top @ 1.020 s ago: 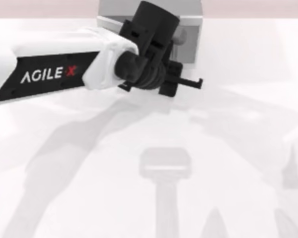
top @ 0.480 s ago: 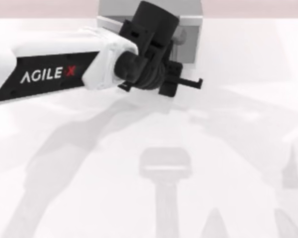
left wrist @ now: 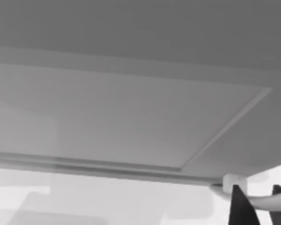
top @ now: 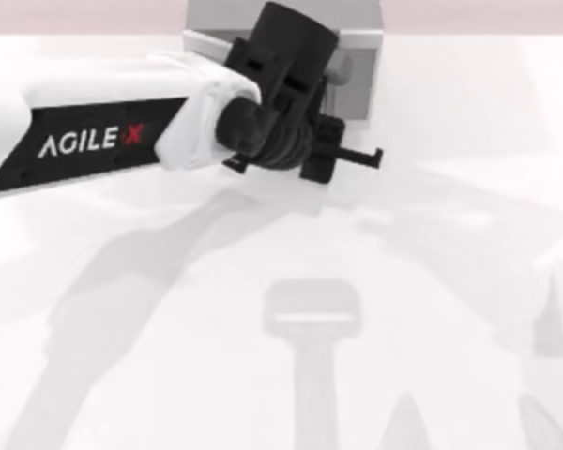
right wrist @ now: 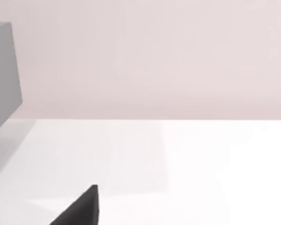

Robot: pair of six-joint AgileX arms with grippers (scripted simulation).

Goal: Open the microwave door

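At the far edge of the white table [top: 450, 281], centred in the top view, the grey microwave [top: 361, 56] is standing with its front facing the camera side, and the left arm [top: 103, 136] is reaching across from the table's left so that its black wrist is covering most of the appliance. Only the right-hand strip of the front, beside the narrow control panel [top: 355, 75], is showing past the wrist. The left gripper [top: 342, 157] is sitting just in front of the microwave's lower right portion, with one thin black finger [top: 364, 157] sticking out toward the table's right (its hooked tip is pointing back toward the appliance). Close-up coverage is coming from the left wrist view, where the microwave door [left wrist: 122, 117] is filling nearly the whole picture: the large grey window is lying inside its silver-grey frame, and the pale bar handle [left wrist: 234, 180] is showing at one corner. Two dark fingertips [left wrist: 239, 206] are appearing next to that handle, one of them overlapping it; whether the jaws are clenched on the handle or released cannot be determined. How far the door is swung out cannot be determined either. Over on the other side, the right gripper [right wrist: 79, 208] is showing only as one dark finger above bare tabletop, with a corner of the microwave well apart from it.
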